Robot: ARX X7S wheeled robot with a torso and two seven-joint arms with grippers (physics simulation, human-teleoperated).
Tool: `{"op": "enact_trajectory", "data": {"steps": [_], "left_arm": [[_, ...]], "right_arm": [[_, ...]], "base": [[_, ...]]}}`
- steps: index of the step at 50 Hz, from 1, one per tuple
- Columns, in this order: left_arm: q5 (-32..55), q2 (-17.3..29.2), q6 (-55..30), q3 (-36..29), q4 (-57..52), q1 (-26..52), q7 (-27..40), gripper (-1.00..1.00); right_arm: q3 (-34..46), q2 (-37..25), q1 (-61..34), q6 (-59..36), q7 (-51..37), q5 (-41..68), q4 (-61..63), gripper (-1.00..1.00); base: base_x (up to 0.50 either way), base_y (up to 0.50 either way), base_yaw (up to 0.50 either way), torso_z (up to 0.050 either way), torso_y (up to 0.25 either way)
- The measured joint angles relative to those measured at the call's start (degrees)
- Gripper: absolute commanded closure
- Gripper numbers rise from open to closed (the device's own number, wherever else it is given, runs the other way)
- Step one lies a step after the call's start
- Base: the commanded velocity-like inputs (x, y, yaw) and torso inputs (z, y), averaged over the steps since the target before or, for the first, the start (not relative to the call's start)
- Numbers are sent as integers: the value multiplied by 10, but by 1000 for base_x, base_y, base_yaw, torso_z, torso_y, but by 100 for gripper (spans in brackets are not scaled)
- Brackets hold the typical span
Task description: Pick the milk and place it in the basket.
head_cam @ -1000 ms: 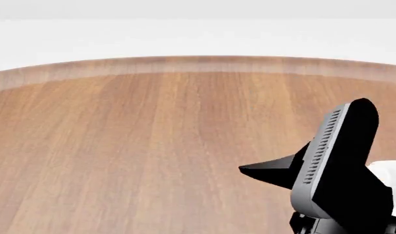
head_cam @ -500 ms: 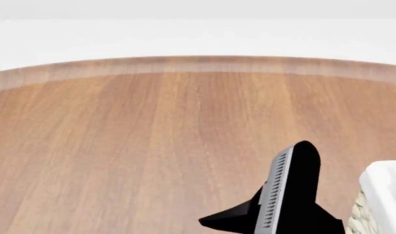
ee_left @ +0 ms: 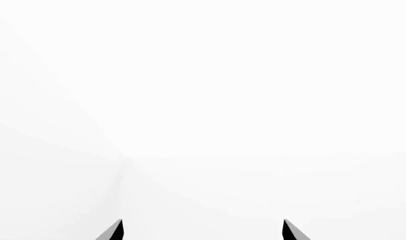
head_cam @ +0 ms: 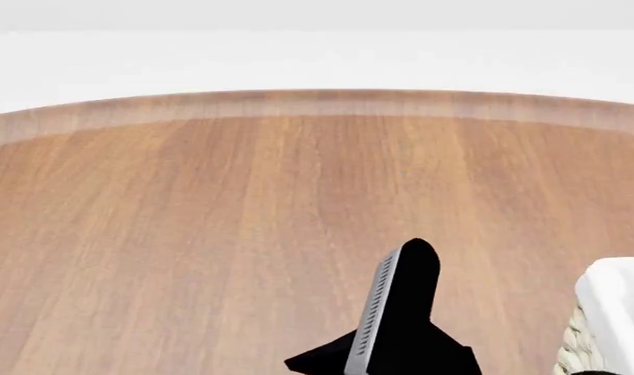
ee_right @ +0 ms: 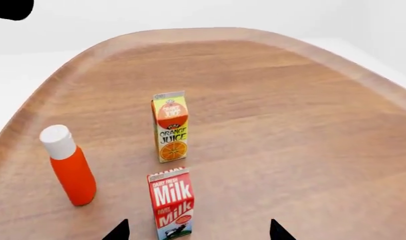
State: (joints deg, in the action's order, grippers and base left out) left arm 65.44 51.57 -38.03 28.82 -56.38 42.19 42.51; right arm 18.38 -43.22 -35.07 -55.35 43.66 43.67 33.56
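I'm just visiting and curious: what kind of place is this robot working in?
Probably a simulated kitchen or dining tabletop: a round wooden table in a bare white room, holding a milk carton, an orange juice carton and a red bottle.

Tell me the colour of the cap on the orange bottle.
White: the cap tops the orange bottle, clearest in the right wrist view.

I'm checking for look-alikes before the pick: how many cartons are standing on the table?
2. The milk stands upright nearest the right wrist camera; the orange juice carton stands upright just beyond it, apart. Both show only in the right wrist view; others may lie outside the views.
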Motion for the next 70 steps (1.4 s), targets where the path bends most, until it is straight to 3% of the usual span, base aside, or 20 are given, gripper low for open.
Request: {"op": "enact_trajectory", "data": {"steps": [70], "left_arm": [[-7,7,22,0,3,-25,2,-100]], "right_arm": [[87,49,-9,63,32,-51,-63,-100]], "base": [[0,0,0,0,0]]}}
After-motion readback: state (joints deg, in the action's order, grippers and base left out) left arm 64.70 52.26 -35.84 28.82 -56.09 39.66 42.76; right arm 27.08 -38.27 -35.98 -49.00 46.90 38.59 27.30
